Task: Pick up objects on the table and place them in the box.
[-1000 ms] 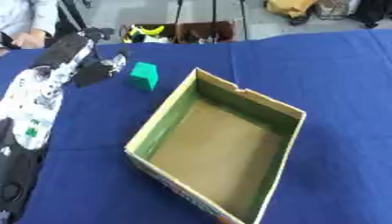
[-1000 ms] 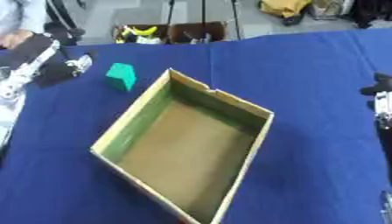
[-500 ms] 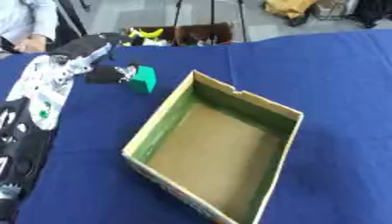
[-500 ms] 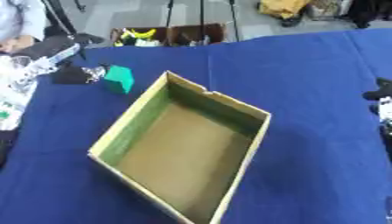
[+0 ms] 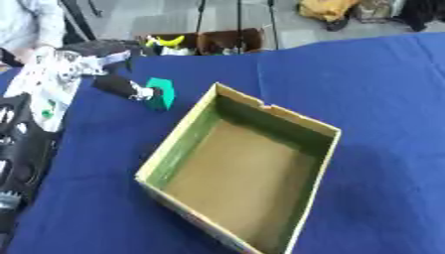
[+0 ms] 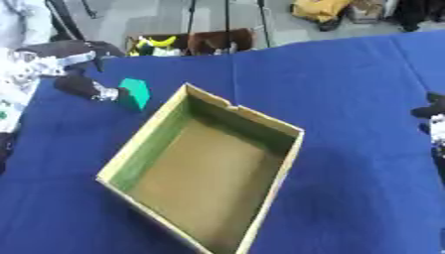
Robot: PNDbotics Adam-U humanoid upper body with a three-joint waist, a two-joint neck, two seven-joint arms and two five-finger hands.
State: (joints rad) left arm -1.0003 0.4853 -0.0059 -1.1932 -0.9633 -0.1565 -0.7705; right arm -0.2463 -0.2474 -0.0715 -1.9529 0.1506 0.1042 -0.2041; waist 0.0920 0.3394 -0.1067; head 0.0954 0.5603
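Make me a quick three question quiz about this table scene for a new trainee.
1. True or false: the green block already lies inside the cardboard box.
2. Which robot hand is at the block? A) the left robot hand B) the right robot hand
3. Fill in: the table is covered by a ____ cloth.

Key
1. False: it sits on the cloth, outside the box's left wall.
2. A. The right one shows only at the right edge of the right eye view.
3. Blue.
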